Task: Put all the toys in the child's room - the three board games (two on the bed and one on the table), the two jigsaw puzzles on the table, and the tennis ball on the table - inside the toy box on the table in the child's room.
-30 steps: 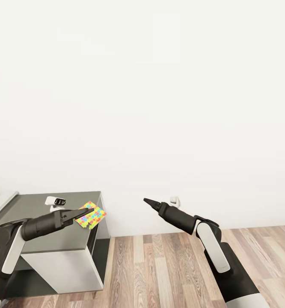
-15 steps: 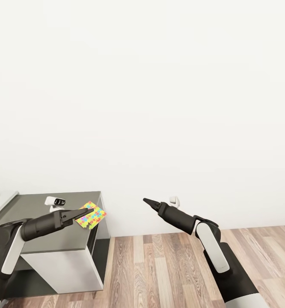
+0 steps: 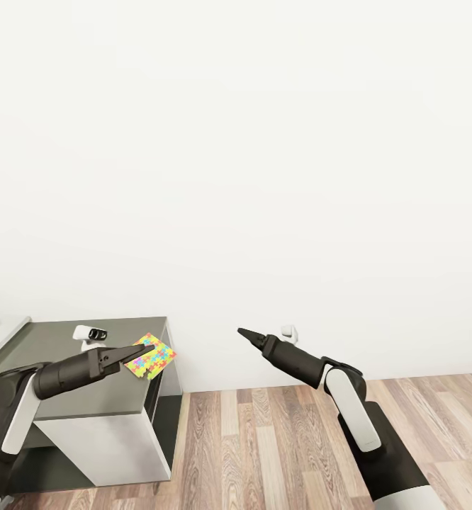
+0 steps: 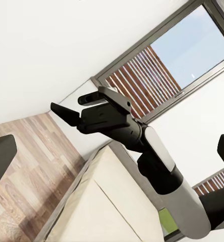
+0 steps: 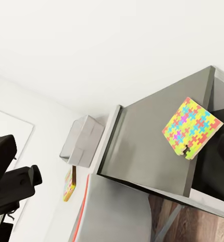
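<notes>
Wood-plank floor (image 3: 278, 439) nearest, dark grey tabletop (image 3: 66, 340) at the robot's left, blank white wall (image 3: 264, 142) behind it.

Left gripper (image 3: 145, 349) reaches over the tabletop's near right corner. Its tip overlaps the jigsaw puzzle (image 3: 158, 358) in the head view. Puzzle sits at that corner, one edge sticking out past the tabletop's right side. In the right wrist view it looks flat on the tabletop, not tilted. My read: it's resting on the tabletop, not held by the left fingers, but that's inference. In the left wrist view the fingers (image 4: 0, 161) sit at the frame edges with no sheet between them, so they're apart and empty.

Right gripper (image 3: 242, 331) hangs in free air well right of the tabletop, above the floor, nothing on it. It looks parked out of the way so the left arm has the corner to itself. It reads as a single point from the head camera; the gap isn't resolvable, so I can't tell its opening.

Farther along the tabletop, on the adjoining pale top, is the toy box (image 5: 81, 142), well apart from the puzzle. A small multicoloured flat toy (image 5: 69, 185) lies near it on that pale top; can't tell which one.

Puzzle isn't in the box yet. Next move probably needs the left arm or base shifted toward it.

Opposite the tabletop: bed (image 4: 107, 201) under the slatted window (image 4: 147, 80).
</notes>
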